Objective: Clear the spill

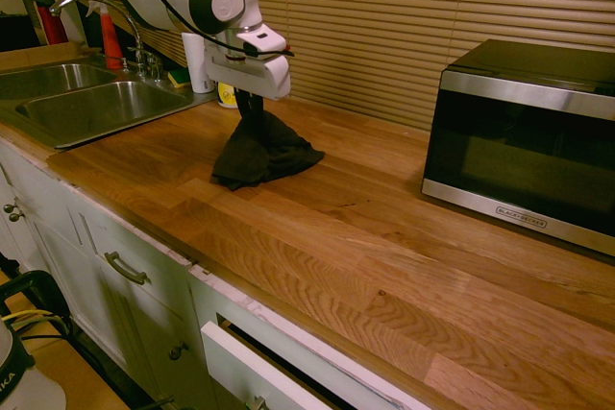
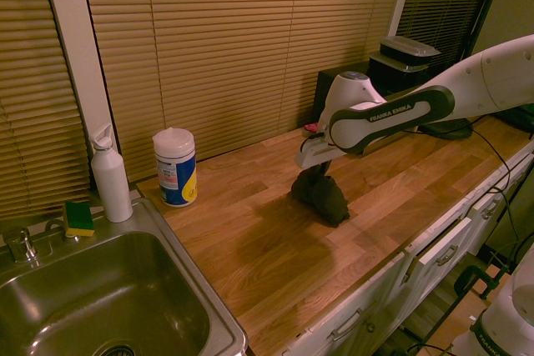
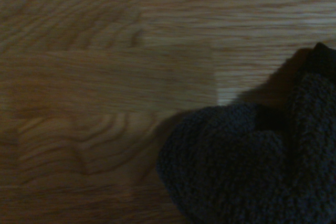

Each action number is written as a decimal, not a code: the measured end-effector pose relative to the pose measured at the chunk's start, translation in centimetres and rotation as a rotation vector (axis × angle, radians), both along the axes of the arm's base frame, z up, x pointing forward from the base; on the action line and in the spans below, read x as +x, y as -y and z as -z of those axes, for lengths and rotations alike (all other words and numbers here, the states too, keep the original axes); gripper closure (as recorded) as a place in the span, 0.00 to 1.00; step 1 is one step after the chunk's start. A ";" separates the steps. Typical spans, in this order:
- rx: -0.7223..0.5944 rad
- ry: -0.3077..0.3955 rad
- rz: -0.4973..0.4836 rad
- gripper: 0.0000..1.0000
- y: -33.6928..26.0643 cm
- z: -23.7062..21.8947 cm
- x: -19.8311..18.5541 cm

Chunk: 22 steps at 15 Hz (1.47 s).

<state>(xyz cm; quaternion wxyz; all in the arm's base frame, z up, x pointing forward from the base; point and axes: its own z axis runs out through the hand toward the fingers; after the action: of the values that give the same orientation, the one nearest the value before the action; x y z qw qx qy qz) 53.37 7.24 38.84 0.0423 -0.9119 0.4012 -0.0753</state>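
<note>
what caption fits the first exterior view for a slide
White Franka arm's fingers shut on a dark grey-black cloth rag, its lower folds resting on the wooden butcher-block counter between steel sink and black microwave.

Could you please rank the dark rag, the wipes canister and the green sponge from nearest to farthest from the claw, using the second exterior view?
1. Dark rag, hanging from the claw.
2. Wipes canister, by the blinds.
3. Green sponge, at the sink's corner.

Warm, dim amber light throughout. Glare falls on the wooden counter [image 1: 404,266] away from the gripper [image 1: 252,108]. A soft shadow lies on the wood just beside the dark rag [image 2: 321,193] under the gripper. Wrist view dark and soft, rag weave slightly blurred. Wide-angle bending at exterior edges.
</note>
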 end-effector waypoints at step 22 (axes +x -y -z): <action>-0.071 -0.008 -0.139 0.00 -17.6 -0.3 1.8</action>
<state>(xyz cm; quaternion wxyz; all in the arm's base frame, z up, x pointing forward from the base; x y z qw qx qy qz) 55.12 24.85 39.10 0.0136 -0.9387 0.3343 -0.0826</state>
